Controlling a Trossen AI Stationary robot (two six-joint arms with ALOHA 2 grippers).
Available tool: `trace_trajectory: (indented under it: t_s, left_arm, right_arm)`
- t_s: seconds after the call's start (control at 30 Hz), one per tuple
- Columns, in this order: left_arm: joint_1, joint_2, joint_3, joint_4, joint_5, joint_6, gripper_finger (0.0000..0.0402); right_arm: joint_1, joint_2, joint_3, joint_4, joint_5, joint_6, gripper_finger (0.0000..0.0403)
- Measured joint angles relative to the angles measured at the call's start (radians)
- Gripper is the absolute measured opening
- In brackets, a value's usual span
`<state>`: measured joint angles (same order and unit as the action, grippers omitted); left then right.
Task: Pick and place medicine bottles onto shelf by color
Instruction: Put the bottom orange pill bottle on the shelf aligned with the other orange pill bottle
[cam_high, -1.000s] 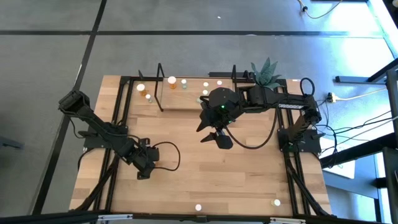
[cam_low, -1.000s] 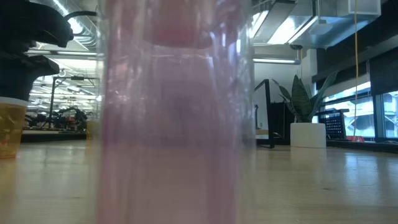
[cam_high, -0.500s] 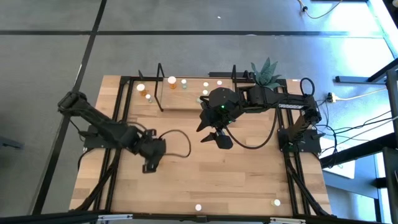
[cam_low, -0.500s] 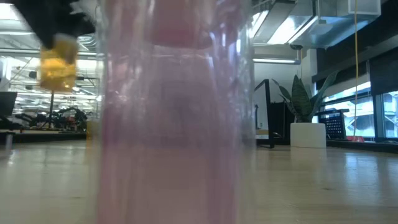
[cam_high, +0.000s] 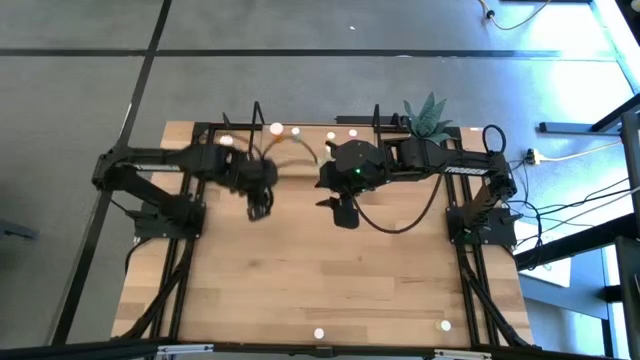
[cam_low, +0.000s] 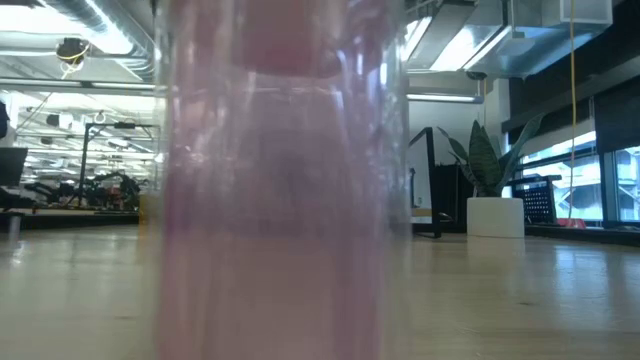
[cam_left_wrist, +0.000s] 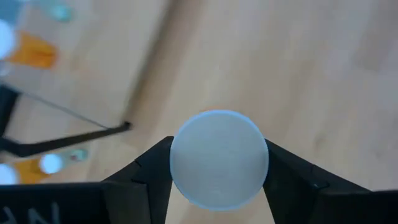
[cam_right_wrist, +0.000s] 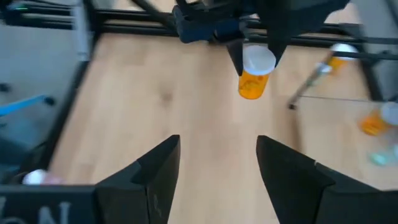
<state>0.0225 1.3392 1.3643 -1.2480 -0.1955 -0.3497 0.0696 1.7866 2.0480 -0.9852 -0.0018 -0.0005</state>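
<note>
The left pincer (cam_high: 262, 208) is closed on an orange medicine bottle (cam_right_wrist: 255, 76), its two fingers pinching the sides just under the white cap (cam_left_wrist: 219, 158), so the bottle hangs upright with its long axis straight down at the desk (cam_high: 330, 280) (the right wrist view shows the orange body clear of the wood, well above it). From that pincer the shelf (cam_high: 300, 162) lies just beyond, toward the far edge of the desk: its black end loop (cam_left_wrist: 68, 140) and light board stand close ahead of the held bottle, with other orange bottles (cam_left_wrist: 34, 51) already standing at that left end. That makes the coming move, as I judge it, a short carry forward and a straight lowering onto the board beside the orange ones, keeping the bottle upright and clear of the loop. The left arm is plainly the nearer to that end. The right pincer (cam_high: 343, 212) hangs open and empty near the shelf's middle, facing the left one.
</note>
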Motion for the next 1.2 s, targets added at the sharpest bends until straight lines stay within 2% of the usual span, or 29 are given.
trace_trajectory:
  t_s: [0.2, 0.53, 0.7, 0.87, 1.2]
  left_arm:
    - [0.212, 0.021, 0.016, 0.024, 0.001, 0.079, 0.0191]
    - [0.441, 0.148, 0.033, 0.151, 0.087, 0.257, 0.0191]
    - [0.502, 0.239, 0.096, 0.160, 0.082, 0.350, 0.0191]
    - [0.531, 0.301, 0.088, 0.144, 0.088, 0.412, 0.0191]
    - [0.555, 0.320, 0.051, 0.211, 0.079, 0.433, 0.0191]
  right_arm:
    - [0.000, 0.000, 0.000, 0.000, 0.156, 0.022, 0.0213]
    - [0.000, 0.000, 0.000, -0.002, 0.166, 0.018, 0.0213]
    - [0.000, 0.000, 0.000, -0.003, 0.167, 0.013, 0.0213]
    - [0.000, 0.000, 0.000, -0.004, 0.167, -0.006, 0.0213]
    - [0.000, 0.000, 0.000, -0.004, 0.167, -0.005, 0.0213]
